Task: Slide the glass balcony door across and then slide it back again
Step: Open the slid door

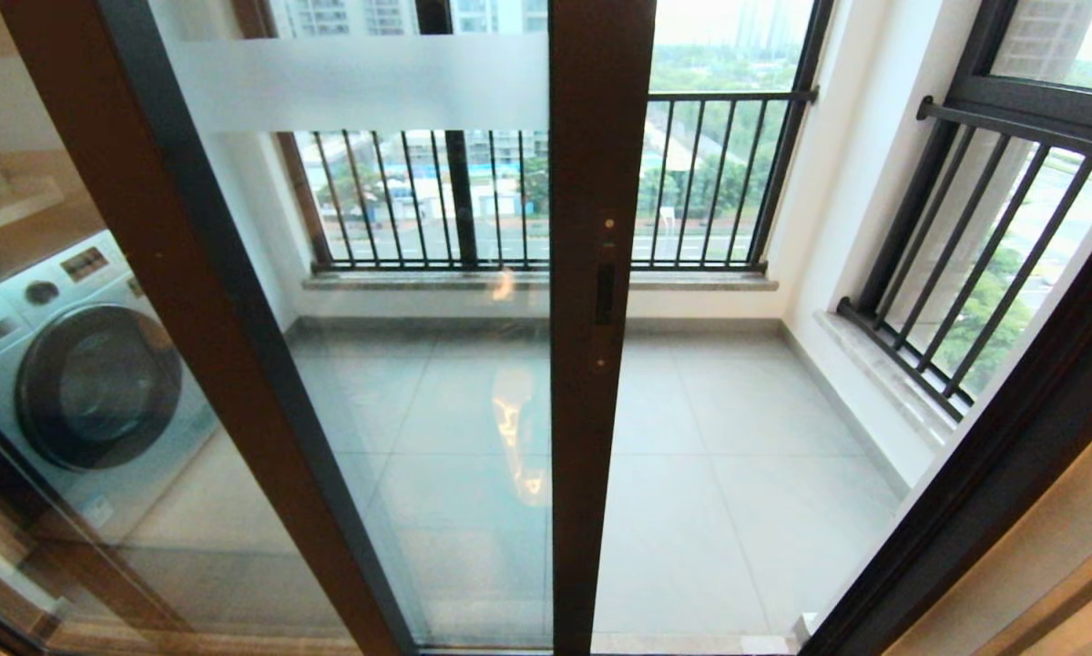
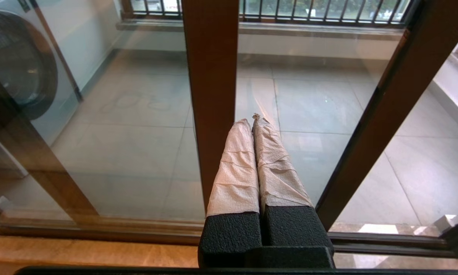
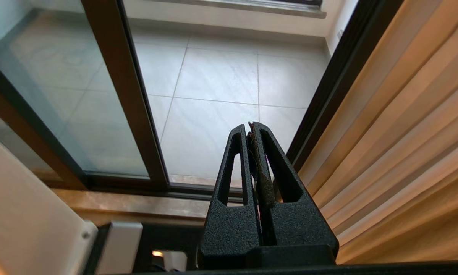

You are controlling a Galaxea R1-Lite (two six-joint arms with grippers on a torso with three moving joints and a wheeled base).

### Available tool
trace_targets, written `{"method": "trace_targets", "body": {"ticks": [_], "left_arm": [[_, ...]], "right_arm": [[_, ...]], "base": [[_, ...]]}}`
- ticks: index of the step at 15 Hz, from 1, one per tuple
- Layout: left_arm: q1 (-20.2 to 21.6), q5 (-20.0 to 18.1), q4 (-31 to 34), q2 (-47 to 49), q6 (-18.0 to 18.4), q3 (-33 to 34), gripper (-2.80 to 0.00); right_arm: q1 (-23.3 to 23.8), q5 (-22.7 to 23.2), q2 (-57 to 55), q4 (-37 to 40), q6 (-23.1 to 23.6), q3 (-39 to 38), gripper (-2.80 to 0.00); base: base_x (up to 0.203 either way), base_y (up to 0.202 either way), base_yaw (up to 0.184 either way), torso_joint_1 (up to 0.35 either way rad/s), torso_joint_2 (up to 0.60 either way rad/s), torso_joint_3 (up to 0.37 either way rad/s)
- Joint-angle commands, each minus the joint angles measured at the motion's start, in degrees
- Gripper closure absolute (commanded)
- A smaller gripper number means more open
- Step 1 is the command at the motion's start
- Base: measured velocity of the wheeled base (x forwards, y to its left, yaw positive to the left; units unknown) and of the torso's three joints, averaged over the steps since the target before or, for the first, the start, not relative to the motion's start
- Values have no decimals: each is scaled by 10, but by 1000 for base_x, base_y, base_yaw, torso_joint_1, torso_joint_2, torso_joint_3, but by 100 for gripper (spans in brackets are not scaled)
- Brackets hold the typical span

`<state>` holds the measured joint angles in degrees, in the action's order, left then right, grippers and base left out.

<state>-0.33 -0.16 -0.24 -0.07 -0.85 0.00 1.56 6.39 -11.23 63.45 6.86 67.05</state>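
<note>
1. Far left in the head view: washing machine [image 1: 81, 383] stood behind glass, round dark porthole facing the room, seen through the overlapped panes.
2. Next: slanting brown outer frame [image 1: 190, 301] crossed the view from top left down toward the bottom middle.
3. Centre: glass balcony door [image 1: 436, 364] stood partly slid across, its frosted white band [image 1: 363, 84] near the top and its brown stile [image 1: 596, 364] upright in the middle of the view.
4. On that stile: small dark lock plate [image 1: 605, 293] sat about halfway up.
5. Right of the stile: doorway lay open onto the grey tiled balcony floor [image 1: 737, 474]; barred railing [image 1: 709, 182] ran along the far window, another railing [image 1: 974, 264] along the right-hand window.
6. Far right: dark door jamb [image 1: 992, 492] ran diagonally, with a beige pleated curtain [image 3: 404, 133] beside it in the right wrist view.
7. Left gripper [image 2: 252, 121]: pressed together, paper-wrapped fingers [image 2: 236, 168] in front of the glass, on the glass side of the stile; whether touching it, cannot tell. Held nothing.
8. Right gripper [image 3: 250, 130]: pressed together, empty, hung before the open gap near the jamb, well apart from the door's stile.
</note>
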Motion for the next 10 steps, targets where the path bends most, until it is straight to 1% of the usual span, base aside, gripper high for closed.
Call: {"method": "trace_targets", "body": {"ticks": [1, 2, 3, 4, 5, 7, 8, 9, 10], "left_arm": [[0, 0, 0, 1, 0, 0, 0], [0, 0, 0, 1, 0, 0, 0], [0, 0, 0, 1, 0, 0, 0], [0, 0, 0, 1, 0, 0, 0], [0, 0, 0, 1, 0, 0, 0], [0, 0, 0, 1, 0, 0, 0], [0, 0, 0, 1, 0, 0, 0], [0, 0, 0, 1, 0, 0, 0], [0, 0, 0, 1, 0, 0, 0]], "right_arm": [[-7, -1, 61, -1, 4, -97, 0], [-10, 0, 76, -22, 2, -168, 0], [-11, 2, 85, -63, 1, -239, 0], [-13, 3, 92, -136, 2, -319, 0], [-14, 3, 98, -231, 5, -397, 0], [-15, 4, 105, -416, 12, -526, 0], [-16, 4, 107, -487, 14, -579, 0], [-17, 4, 109, -556, 9, -610, 0], [-17, 1, 111, -596, 3, -626, 0]], "base": [[0, 0, 0, 0, 0, 0], [0, 0, 0, 0, 0, 0], [0, 0, 0, 0, 0, 0], [0, 0, 0, 0, 0, 0], [0, 0, 0, 0, 0, 0], [0, 0, 0, 0, 0, 0], [0, 0, 0, 0, 0, 0], [0, 0, 0, 0, 0, 0], [0, 0, 0, 0, 0, 0]]}}
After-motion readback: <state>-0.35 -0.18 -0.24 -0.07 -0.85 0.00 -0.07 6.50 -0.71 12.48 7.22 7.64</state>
